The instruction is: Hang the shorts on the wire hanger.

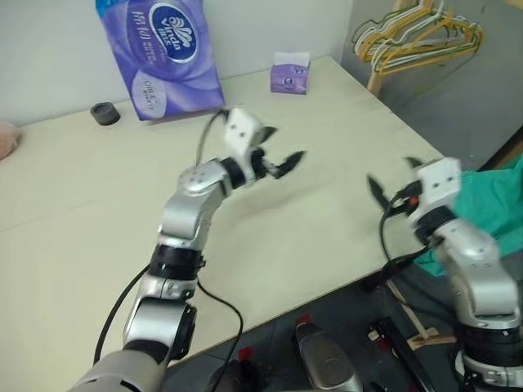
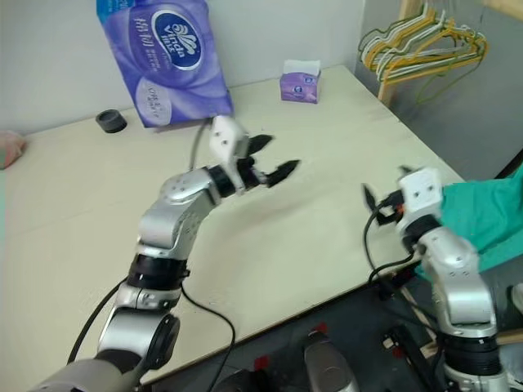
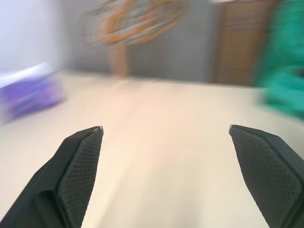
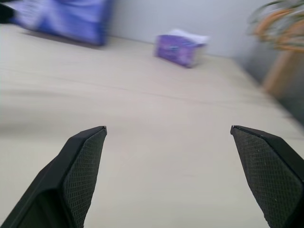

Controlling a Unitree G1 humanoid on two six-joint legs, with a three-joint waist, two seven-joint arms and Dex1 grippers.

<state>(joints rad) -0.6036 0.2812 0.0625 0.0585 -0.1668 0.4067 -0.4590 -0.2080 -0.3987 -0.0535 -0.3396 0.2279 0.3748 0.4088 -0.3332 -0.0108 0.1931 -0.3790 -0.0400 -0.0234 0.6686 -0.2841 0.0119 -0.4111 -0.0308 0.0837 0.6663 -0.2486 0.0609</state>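
Note:
The teal-green shorts [image 1: 490, 208] lie bunched off the table's right edge, partly behind my right arm, and they are a green blur [image 3: 285, 71] in the left wrist view. Wire hangers are in view at the back right. My left gripper [image 1: 282, 147] hovers open over the middle of the cream table [image 1: 98, 212], pointing toward the right side, with nothing between its fingers [image 3: 80, 161]. My right gripper [image 1: 392, 184] is open at the table's right edge, just left of the shorts, pointing in over the tabletop. Its fingers [image 4: 80, 166] are empty.
A big purple tissue pack [image 1: 159, 53] and a small purple tissue box [image 1: 290, 73] stand at the back of the table. A black round cap [image 1: 105, 113] and a pink cloth lump [image 1: 6, 139] sit at the back left. Bunched yellow and green hangers [image 1: 417, 37] hang at the back right.

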